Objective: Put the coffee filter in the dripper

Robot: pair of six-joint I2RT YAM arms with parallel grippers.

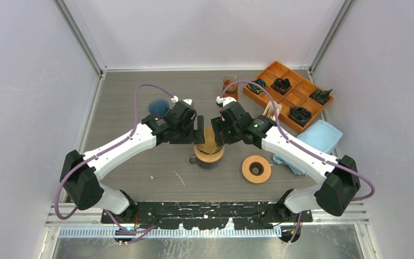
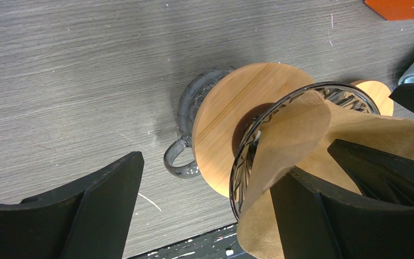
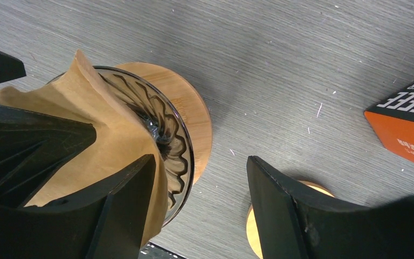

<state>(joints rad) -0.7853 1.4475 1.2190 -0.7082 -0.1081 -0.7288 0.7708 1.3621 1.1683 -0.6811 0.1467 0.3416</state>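
Arms meeting over dripper (image 1: 210, 154), centre frame.
My left gripper (image 1: 198, 131) gapes wide and right gripper (image 1: 219, 133) is part open, one finger each inside filter (image 2: 302, 129), which they partly hide.

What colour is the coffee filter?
The coffee filter is light brown, clearest in the left wrist view.

Cannot identify black items (image 1: 282, 84) in tray (image 1: 303, 86) from above: too small. Cannot read box (image 3: 409, 124) lettering, cropped at right edge. Cannot see filter (image 2: 296, 129) lower end, cropped too.
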